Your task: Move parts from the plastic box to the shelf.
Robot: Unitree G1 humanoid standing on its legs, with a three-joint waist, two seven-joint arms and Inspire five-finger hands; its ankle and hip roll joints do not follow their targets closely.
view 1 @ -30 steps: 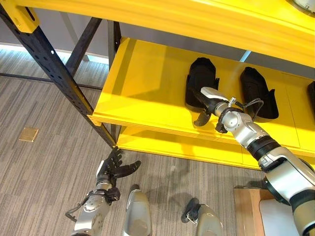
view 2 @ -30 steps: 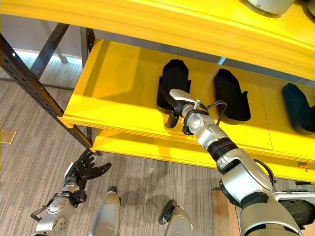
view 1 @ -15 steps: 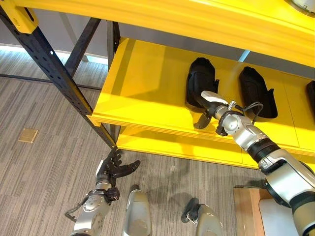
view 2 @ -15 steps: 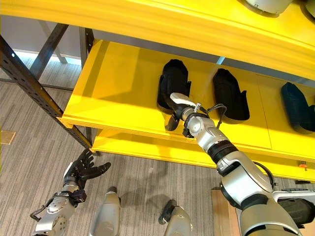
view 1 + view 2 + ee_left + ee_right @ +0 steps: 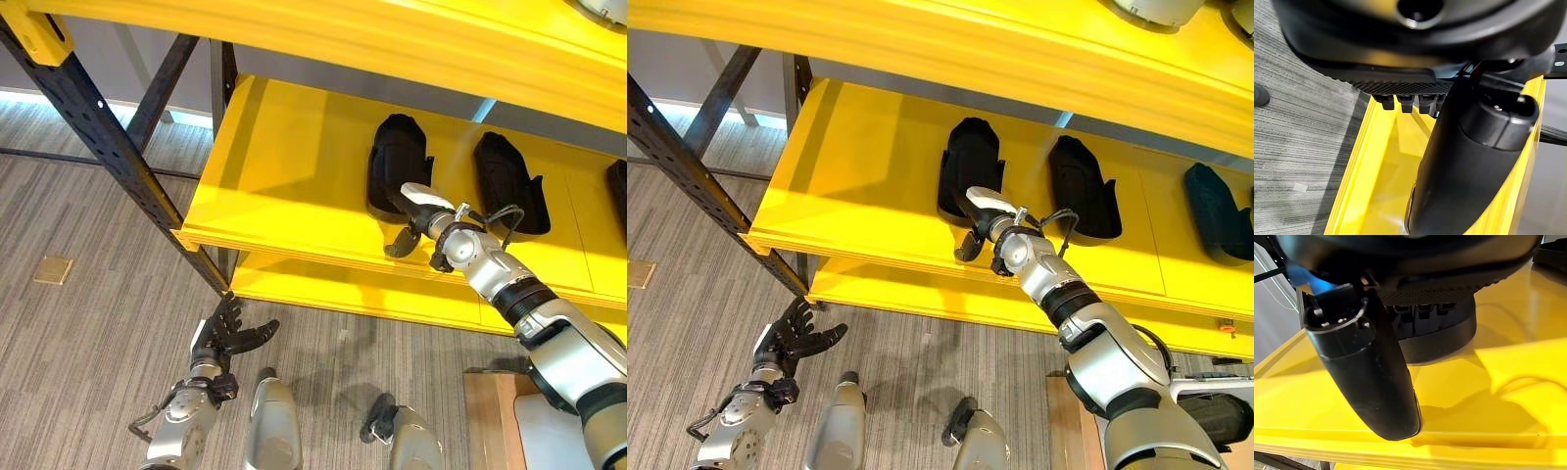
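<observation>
While the right hand (image 5: 982, 217) rests against the black part (image 5: 970, 168) on the shelf (image 5: 862, 186), fingers relaxed and gripping nothing, I'd guess placing's done; next, pull clear.

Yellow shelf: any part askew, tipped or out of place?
Nothing stands out. The black moulded parts lie flat in a row on the yellow shelf, similarly oriented. The right hand rests at the leftmost part's near end; left hand hangs low, open.

No text, label, number or sign can be read anywhere. The yellow shelf (image 5: 294, 176) and the black parts (image 5: 397, 162) lying on it bear no legible marking, and the floor (image 5: 88, 323) carries none either.
</observation>
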